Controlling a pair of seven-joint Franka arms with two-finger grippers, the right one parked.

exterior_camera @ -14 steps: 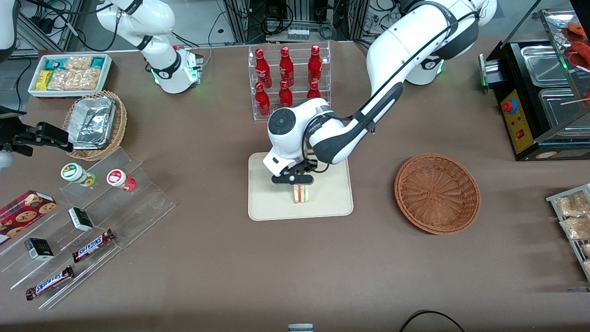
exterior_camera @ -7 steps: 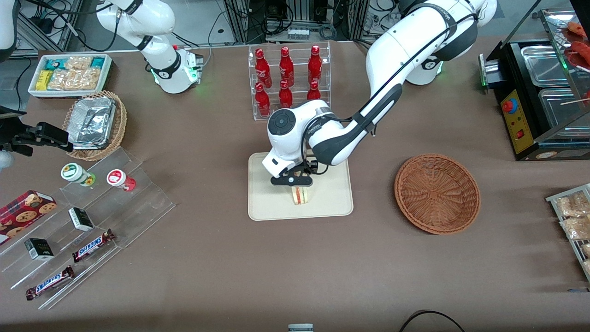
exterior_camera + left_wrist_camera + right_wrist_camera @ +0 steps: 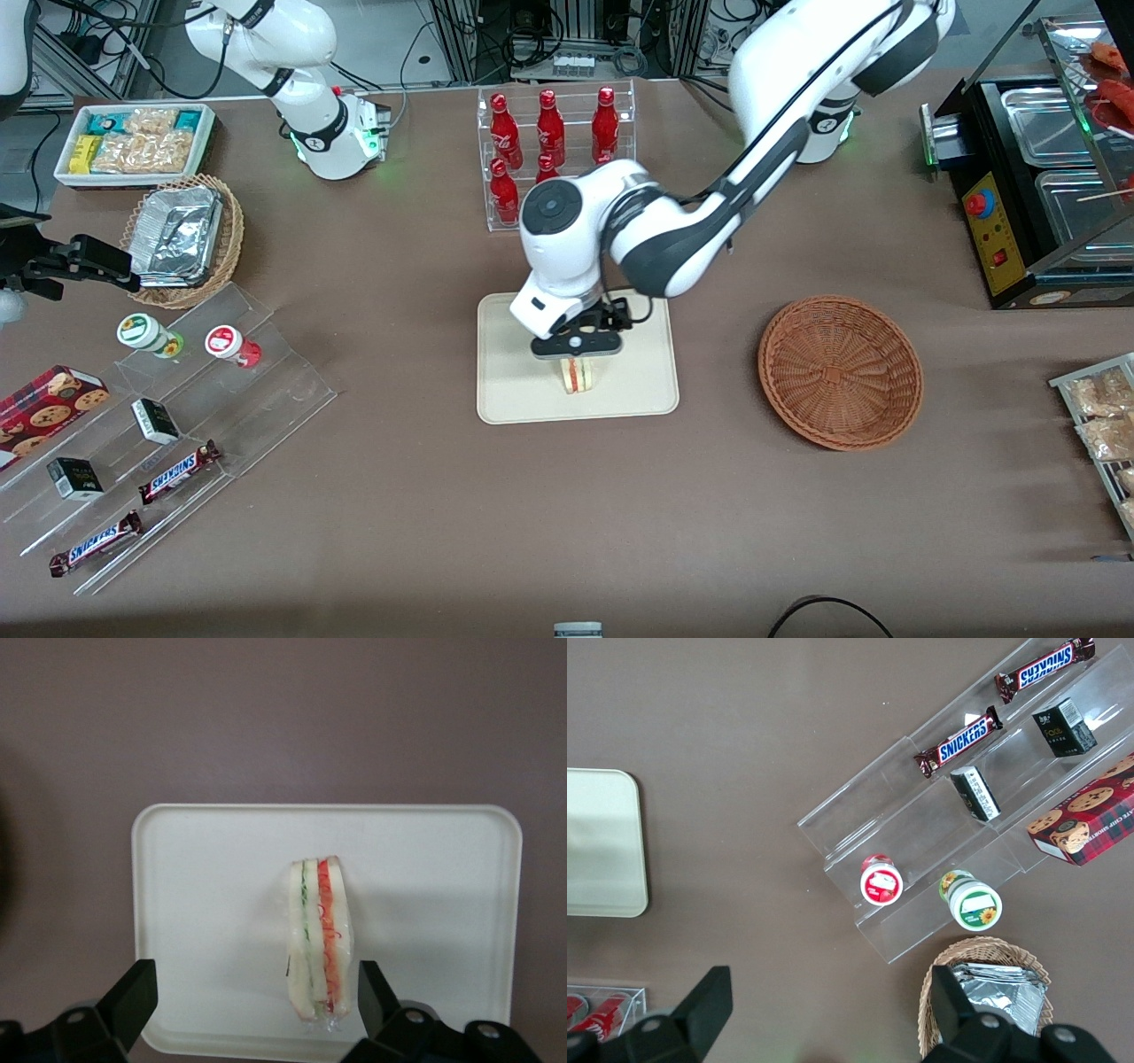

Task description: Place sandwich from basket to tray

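The sandwich (image 3: 578, 375) stands on its edge on the cream tray (image 3: 514, 390), wrapped in clear film, with its red-orange filling stripe showing; it also shows in the left wrist view (image 3: 319, 939) on the tray (image 3: 204, 904). The left arm's gripper (image 3: 576, 347) hangs above the sandwich, a little farther from the front camera. In the wrist view the gripper (image 3: 252, 1010) is open, its fingers (image 3: 133, 997) standing wide apart on either side of the sandwich without touching it. The reddish-brown wicker basket (image 3: 840, 372) lies beside the tray toward the working arm's end, empty.
A clear rack of red bottles (image 3: 554, 151) stands farther from the front camera than the tray. A foil-lined tan basket (image 3: 186, 239), a white snack bin (image 3: 133, 142) and clear stepped shelves with snack bars (image 3: 177, 416) lie toward the parked arm's end. A black warmer (image 3: 1045, 177) stands at the working arm's end.
The gripper has let go of the sandwich and risen above it; the arm's wrist and elbow have lifted. The sandwich stays on the tray.
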